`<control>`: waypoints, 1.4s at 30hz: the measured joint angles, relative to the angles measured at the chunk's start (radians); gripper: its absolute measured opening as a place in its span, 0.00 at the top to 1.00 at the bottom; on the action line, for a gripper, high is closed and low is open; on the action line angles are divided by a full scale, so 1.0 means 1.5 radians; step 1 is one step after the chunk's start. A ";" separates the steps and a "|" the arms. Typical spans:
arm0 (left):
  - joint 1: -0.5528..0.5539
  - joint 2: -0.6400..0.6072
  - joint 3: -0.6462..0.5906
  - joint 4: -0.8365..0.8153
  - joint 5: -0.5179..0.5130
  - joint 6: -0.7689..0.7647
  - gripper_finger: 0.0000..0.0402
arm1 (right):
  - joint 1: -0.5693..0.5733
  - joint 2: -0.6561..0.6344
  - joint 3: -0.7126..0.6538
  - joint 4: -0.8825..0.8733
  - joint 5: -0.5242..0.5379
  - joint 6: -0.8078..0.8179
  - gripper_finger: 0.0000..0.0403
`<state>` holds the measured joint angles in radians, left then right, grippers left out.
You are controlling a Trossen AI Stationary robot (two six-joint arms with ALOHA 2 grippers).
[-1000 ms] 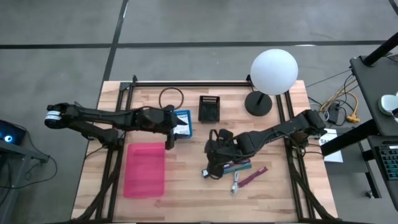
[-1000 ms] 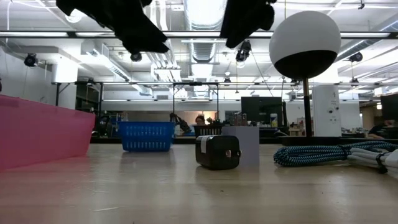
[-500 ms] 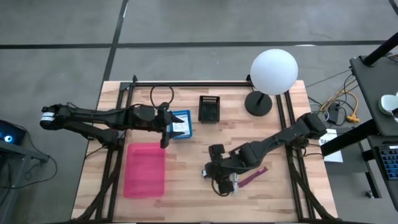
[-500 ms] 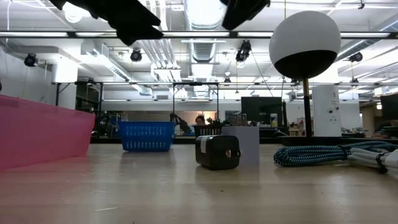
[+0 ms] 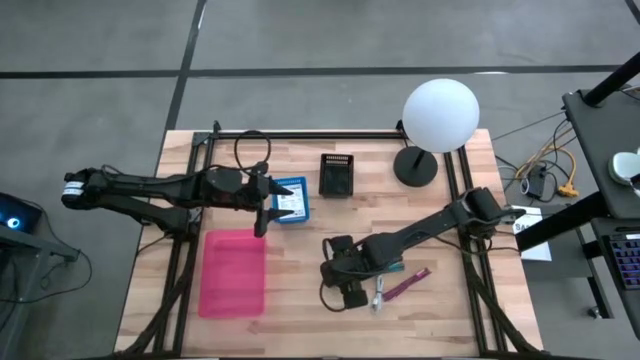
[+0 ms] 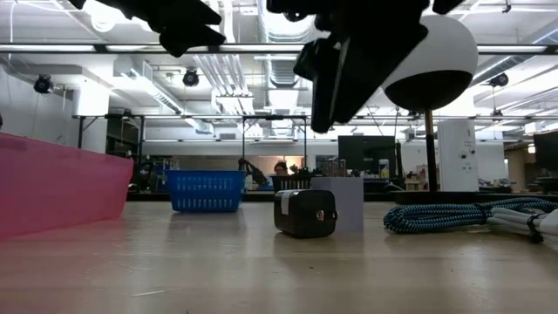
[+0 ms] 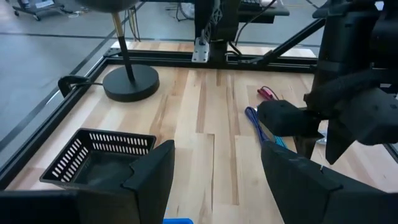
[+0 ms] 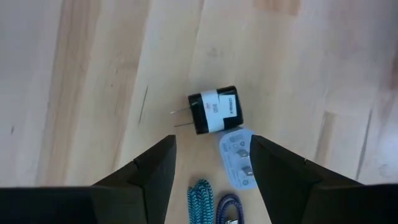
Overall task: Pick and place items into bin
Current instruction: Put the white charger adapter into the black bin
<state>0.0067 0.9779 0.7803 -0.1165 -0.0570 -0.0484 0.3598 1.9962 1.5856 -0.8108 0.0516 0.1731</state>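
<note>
A black charger plug with a white label (image 8: pixel 214 110) lies on the wood, and a pale-blue piece (image 8: pixel 239 160) lies beside it. Teal (image 8: pixel 199 200) and purple (image 8: pixel 227 210) braided cords lie close by. A magenta strip (image 5: pixel 405 285) and a silvery piece (image 5: pixel 378 296) lie at the centre right. My right gripper (image 5: pixel 340 283) hangs open above the plug, its fingers pointing down and touching nothing. My left gripper (image 5: pixel 266 207) is open and empty in the air, between the pink bin (image 5: pixel 233 272) and a small blue basket (image 5: pixel 291 200).
A black mesh basket (image 5: pixel 337 174) stands at the back centre. A white ball lamp (image 5: pixel 440 115) on a dark base (image 5: pixel 415 166) stands at the back right. The low view shows a white box (image 6: pixel 346 203) behind the plug. Bare wood lies between the bin and the items.
My right gripper has gone toward the table's near edge and a little left, and has come down over the plug; it now hangs in the low view. My left gripper has drifted slightly toward the table's left edge. Nothing on the table has moved.
</note>
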 joint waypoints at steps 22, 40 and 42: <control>0.000 0.002 0.000 0.000 0.000 0.000 0.44 | -0.045 0.002 -0.054 0.013 0.002 -0.121 0.25; 0.000 0.005 -0.001 -0.001 0.000 0.001 0.44 | -0.047 0.002 -0.103 0.067 -0.005 -0.136 0.36; 0.000 0.005 -0.001 -0.001 0.000 0.001 0.44 | -0.047 0.002 -0.109 0.076 -0.005 -0.136 0.37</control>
<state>0.0067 0.9855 0.7784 -0.1186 -0.0576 -0.0467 0.2897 1.9999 1.4215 -0.6969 0.0441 -0.0303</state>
